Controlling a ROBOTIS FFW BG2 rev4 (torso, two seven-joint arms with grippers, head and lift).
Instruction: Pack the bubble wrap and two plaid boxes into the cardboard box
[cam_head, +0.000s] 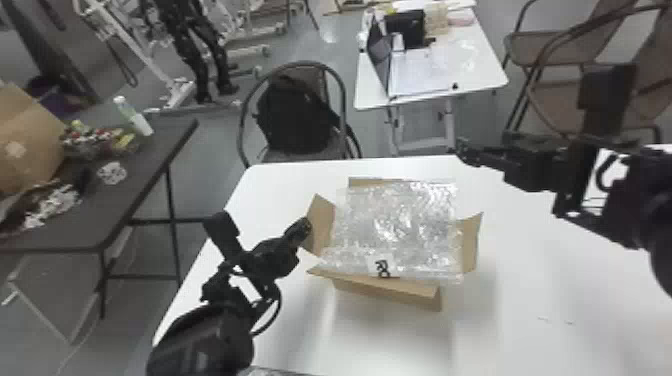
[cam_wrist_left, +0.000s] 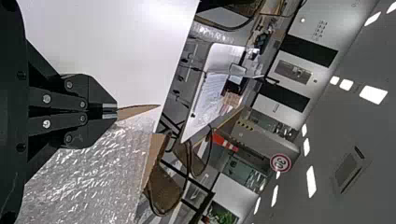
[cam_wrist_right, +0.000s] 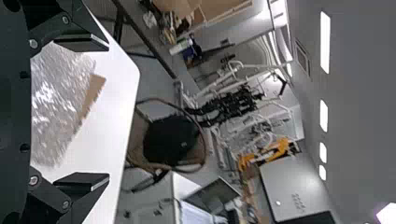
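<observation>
The cardboard box (cam_head: 400, 290) stands on the white table with its flaps spread outward. Across its top lies the bubble wrap (cam_head: 395, 220), covering the opening and hiding whatever is inside. At the box's left flap is my left gripper (cam_head: 302, 227); in the left wrist view the left gripper (cam_wrist_left: 116, 110) is shut on the flap (cam_wrist_left: 135, 111), beside the bubble wrap (cam_wrist_left: 88, 172). My right gripper (cam_head: 461, 151) is above the table's far edge, behind and right of the box. In the right wrist view the right gripper (cam_wrist_right: 108, 112) is wide open, nothing between its fingers.
The white table (cam_head: 540, 280) extends around the box on all sides. Something silvery (cam_head: 275, 372) shows at the near edge. A black table (cam_head: 150, 165) with items stands to the left, and a chair with a black backpack (cam_head: 295, 115) is beyond the far edge.
</observation>
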